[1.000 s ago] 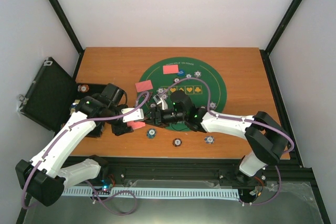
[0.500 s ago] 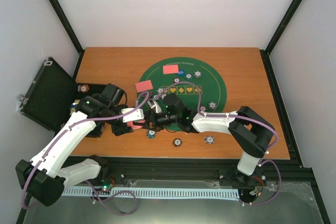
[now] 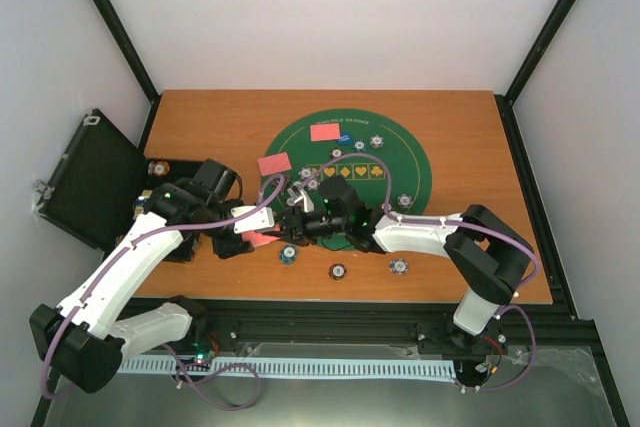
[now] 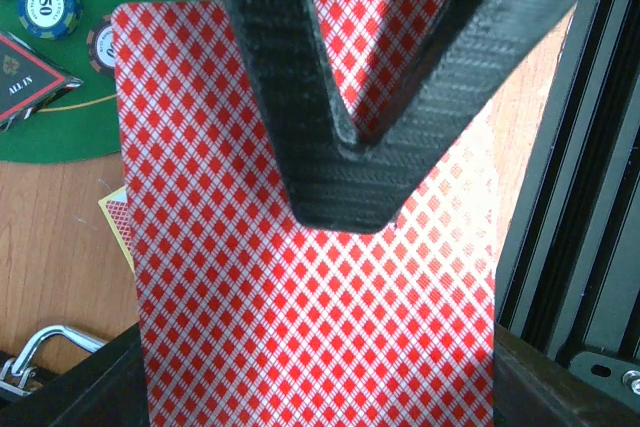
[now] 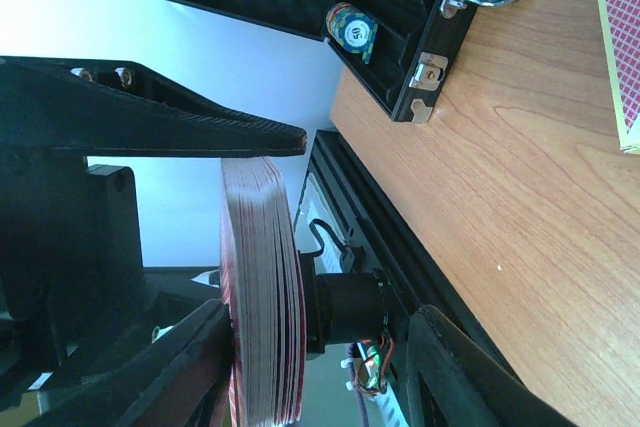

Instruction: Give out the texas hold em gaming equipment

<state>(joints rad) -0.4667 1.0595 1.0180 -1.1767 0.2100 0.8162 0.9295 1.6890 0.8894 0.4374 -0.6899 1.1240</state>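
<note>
**Item: deck of cards** [image 4: 300,327], red diamond backs.
- Location: clamped by its side edges in my left jaws and held above the bench [image 3: 470,147], by the near-left rim of the green mat [image 3: 400,172].
- Right jaws: they rest against the top of the deck. I cannot tell whether they pinch a card or only touch it.

**Already out**
- One card [image 3: 325,132] lies face down on the far part of the mat.
- A second card [image 3: 274,164] lies at the mat's left edge.
- The chips [image 3: 399,267] are scattered. Some sit on the mat and three lie on the bare wood near the front.
- A blue disc [image 3: 343,139] sits just beside the far card.
- The triangle marker [image 4: 25,87] lies on the mat near a few chips.

**Still to go**
- Nearly the whole deck is undealt.
- The open case [image 3: 95,177] on the left still holds chips.
- I judge the job to be well short of finished.

**Change against a second ago**
- My right arm has kept its jaws at the deck and is closing them.
- My left arm, the laid cards and the chips have not shifted.
</note>
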